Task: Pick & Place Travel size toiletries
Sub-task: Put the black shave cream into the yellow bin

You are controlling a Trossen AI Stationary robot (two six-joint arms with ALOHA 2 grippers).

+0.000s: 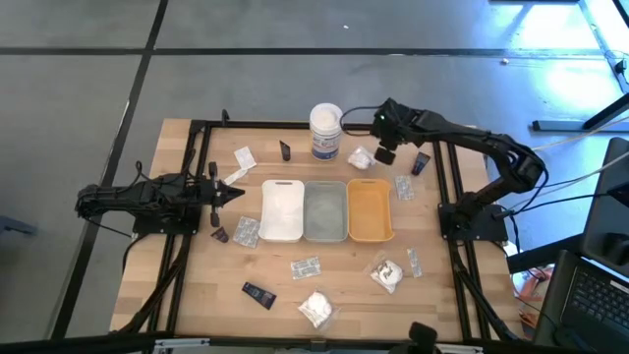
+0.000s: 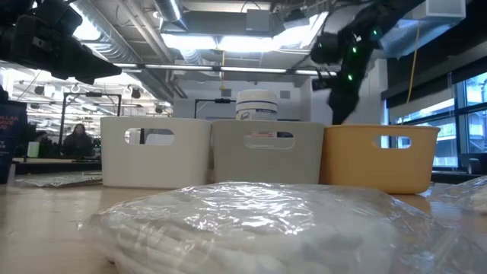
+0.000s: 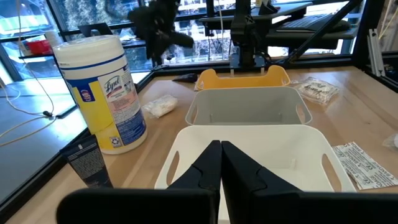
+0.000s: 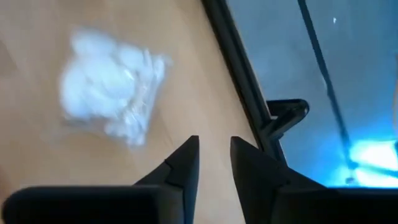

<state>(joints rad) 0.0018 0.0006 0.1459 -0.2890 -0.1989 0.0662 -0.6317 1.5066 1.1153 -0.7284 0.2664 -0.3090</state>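
Observation:
The travel size toiletries lie scattered flat on the wooden table: sachets, black tubes, and white wrapped bundles. One white bundle lies at the far side beside the orange tray. My right gripper hangs above the table just right of that bundle, tilted down, its fingers slightly apart with nothing between them. My left gripper waits shut at the table's left, pointing at the white tray.
Three trays stand side by side mid-table: white, grey, orange. A tall white tub with a blue label stands behind them. Black frame rails run along the table's left, far and right sides. A wrapped bundle fills the low view's foreground.

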